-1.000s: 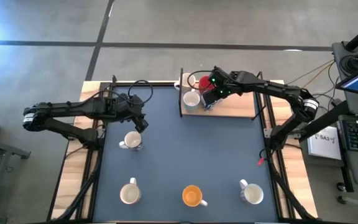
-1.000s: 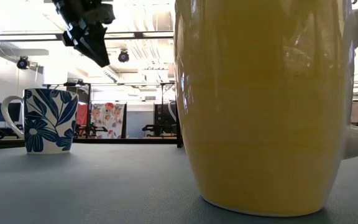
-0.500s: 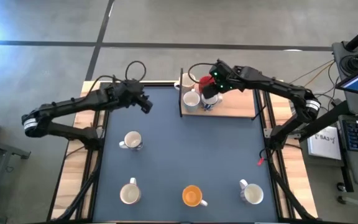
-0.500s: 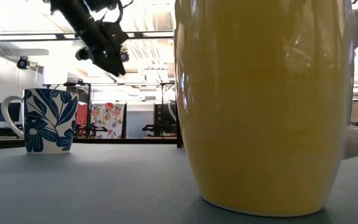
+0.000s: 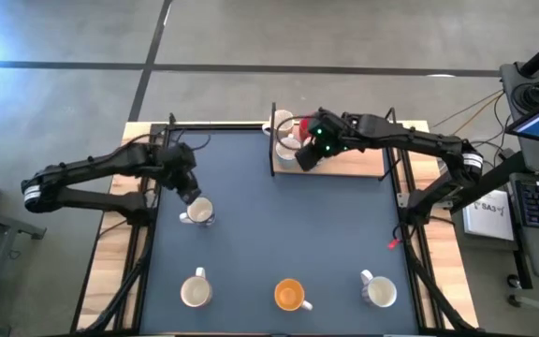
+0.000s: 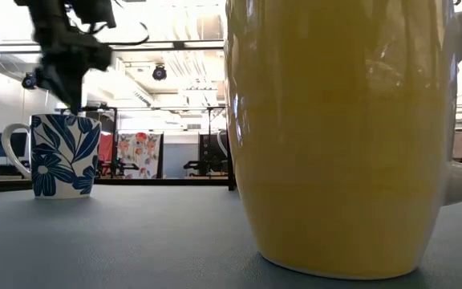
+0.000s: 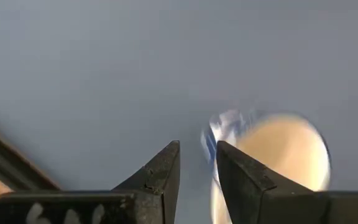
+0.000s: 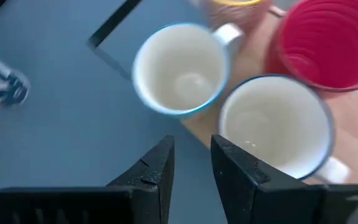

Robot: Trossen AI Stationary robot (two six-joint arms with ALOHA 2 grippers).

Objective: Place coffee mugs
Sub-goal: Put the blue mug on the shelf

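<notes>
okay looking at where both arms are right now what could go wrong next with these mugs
1. The left gripper hovers just above the blue-flowered mug, its fingers narrowly apart; coming down off-centre, it could clip the rim and tip the mug.
2. The right gripper hangs over mugs crowded on the wooden board: two white mugs and a red mug nearly touch, so reaching for one may knock a neighbour.

Around the blue-flowered mug [image 5: 197, 212] the dark table [image 5: 279, 225] lies open toward the middle. Three mugs [image 5: 289, 295] line the near edge, well apart. Far from it, cups crowd the wooden board [image 5: 349, 161], touching.
</notes>
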